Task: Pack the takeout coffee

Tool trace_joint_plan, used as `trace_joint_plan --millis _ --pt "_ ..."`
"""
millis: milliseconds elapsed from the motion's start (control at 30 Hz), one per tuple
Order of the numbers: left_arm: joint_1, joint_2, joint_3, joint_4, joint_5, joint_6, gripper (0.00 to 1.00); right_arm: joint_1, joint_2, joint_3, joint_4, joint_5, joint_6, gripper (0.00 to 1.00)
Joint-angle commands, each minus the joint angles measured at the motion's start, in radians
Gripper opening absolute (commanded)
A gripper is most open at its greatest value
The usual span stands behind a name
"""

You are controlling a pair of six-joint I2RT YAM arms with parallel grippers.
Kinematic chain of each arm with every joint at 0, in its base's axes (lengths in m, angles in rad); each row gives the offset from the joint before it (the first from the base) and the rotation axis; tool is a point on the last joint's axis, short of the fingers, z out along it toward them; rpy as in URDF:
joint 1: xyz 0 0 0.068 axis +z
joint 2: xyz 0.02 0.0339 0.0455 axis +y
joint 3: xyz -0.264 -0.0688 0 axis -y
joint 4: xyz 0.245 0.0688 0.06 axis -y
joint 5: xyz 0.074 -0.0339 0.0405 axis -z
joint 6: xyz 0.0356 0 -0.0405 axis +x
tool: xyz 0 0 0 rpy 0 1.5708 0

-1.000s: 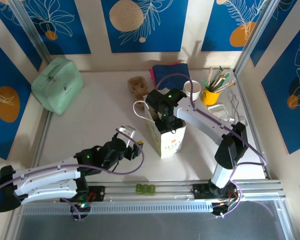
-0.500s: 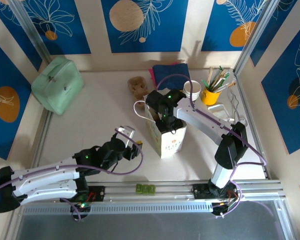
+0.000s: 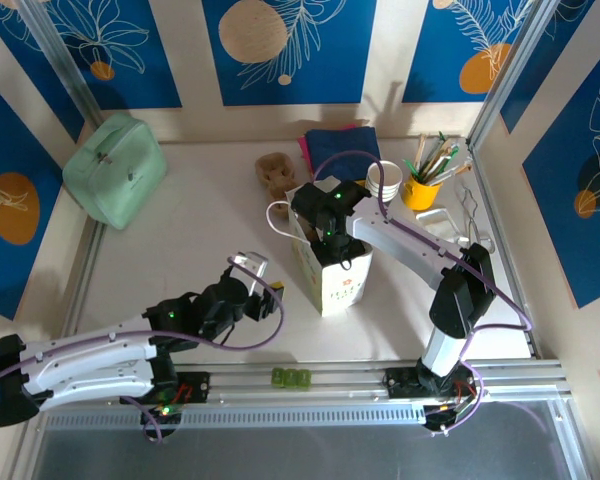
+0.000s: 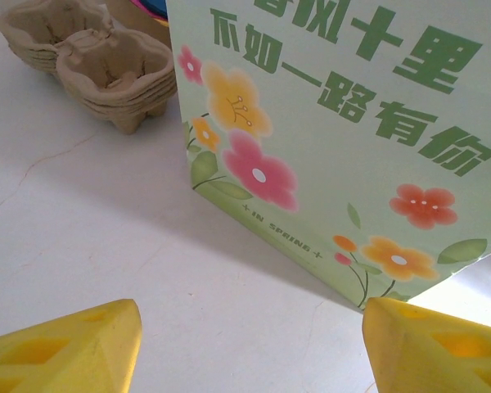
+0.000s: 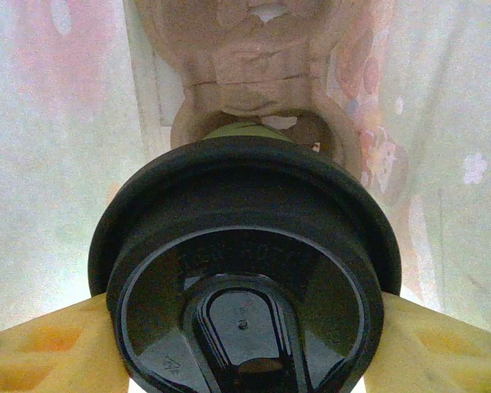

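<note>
A stack of white takeout coffee cups (image 3: 385,180) stands at the back right. A flowered green paper bag (image 3: 330,270) (image 4: 335,123) stands open mid-table. My right gripper (image 3: 328,232) (image 5: 245,327) reaches down into it, shut on a black lid (image 5: 245,270), one yellow finger on each side. The lid hides whatever sits under it. Below it, a brown cardboard carrier (image 5: 254,57) lies on the bag's floor. My left gripper (image 3: 258,272) (image 4: 250,344) hovers low over the table left of the bag, open, with nothing between its fingers.
A stack of brown cup carriers (image 3: 276,172) (image 4: 90,65) sits behind the bag. A mint pouch (image 3: 113,168) lies at the back left. At the back are a blue cloth (image 3: 337,140) and, to the right, a yellow pot of brushes (image 3: 420,190) with a wire rack (image 3: 460,225).
My left gripper has stayed where it was. The right gripper stays in the bag with the lid.
</note>
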Motion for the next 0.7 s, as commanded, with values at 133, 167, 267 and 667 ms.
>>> trace_joint_plan --millis 133,167,267,667 --pt "0.001 -0.017 -0.007 -0.005 -0.022 -0.017 0.72 0.001 0.0 -0.016 0.006 -0.022 0.016 0.58" --pt "0.001 -0.017 -0.008 -0.005 -0.023 -0.017 0.72 -0.001 0.003 -0.018 0.008 -0.023 0.016 0.58" --pt "0.001 -0.016 -0.007 -0.003 -0.021 -0.018 0.72 -0.001 0.004 -0.025 0.014 -0.024 0.015 0.58" --pt "0.002 -0.01 -0.004 -0.001 -0.022 -0.019 0.72 -0.005 0.006 -0.037 0.02 -0.024 0.013 0.58"
